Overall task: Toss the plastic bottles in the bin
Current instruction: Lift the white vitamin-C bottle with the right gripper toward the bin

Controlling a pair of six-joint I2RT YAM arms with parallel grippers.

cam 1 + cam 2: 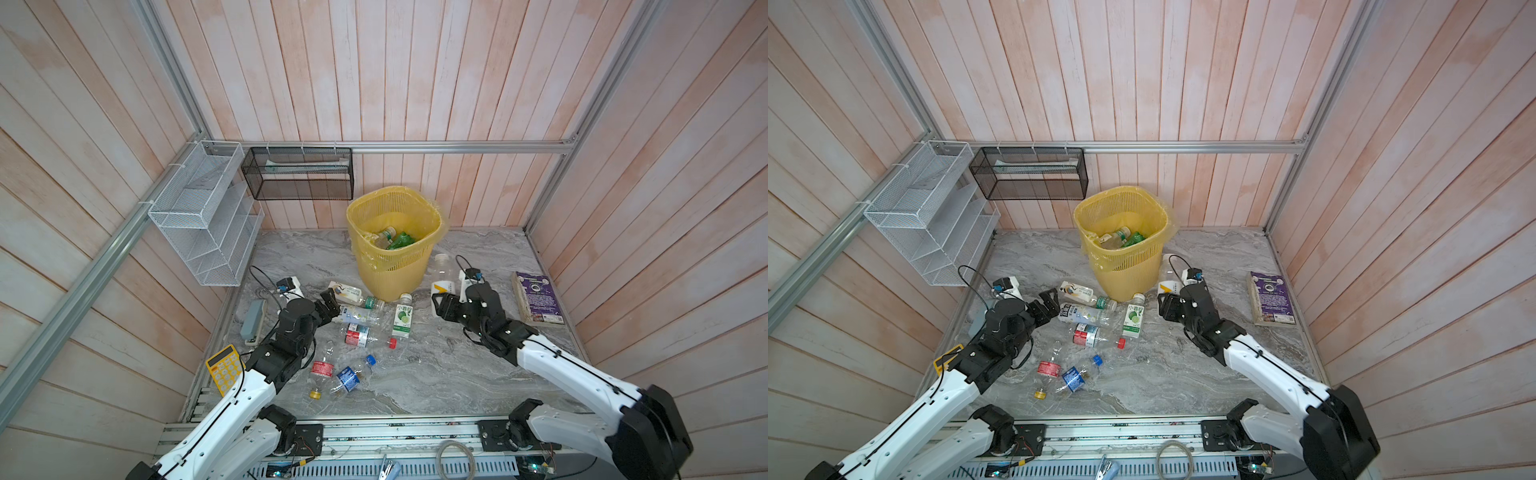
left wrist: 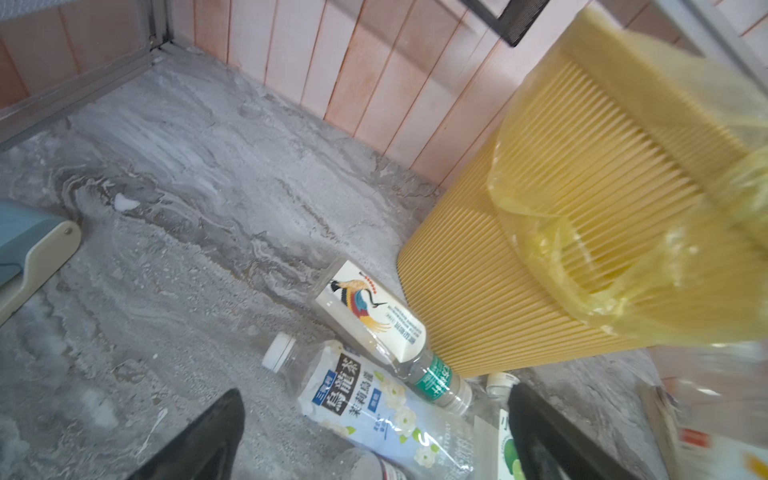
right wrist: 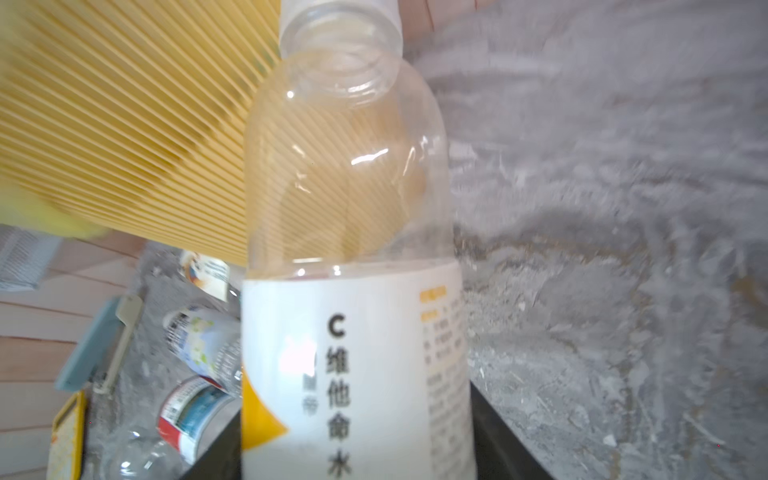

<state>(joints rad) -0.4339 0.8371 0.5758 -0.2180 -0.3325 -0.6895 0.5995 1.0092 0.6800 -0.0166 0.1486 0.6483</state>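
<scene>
Right gripper (image 1: 441, 305) clamped on white-labelled bottle (image 3: 353, 353), just beside yellow bin (image 1: 392, 266) | left gripper (image 1: 328, 307) spread wide, empty, near floral-labelled bottle (image 1: 358, 314) | loose bottles (image 1: 360, 335) litter marble table (image 1: 436, 374), several already binned.

"C 维他命水" on white-labelled bottle (image 3: 353, 257)

Bottles (image 1: 359, 334) before the bin (image 1: 395, 276); book (image 1: 539, 297) right.
</scene>
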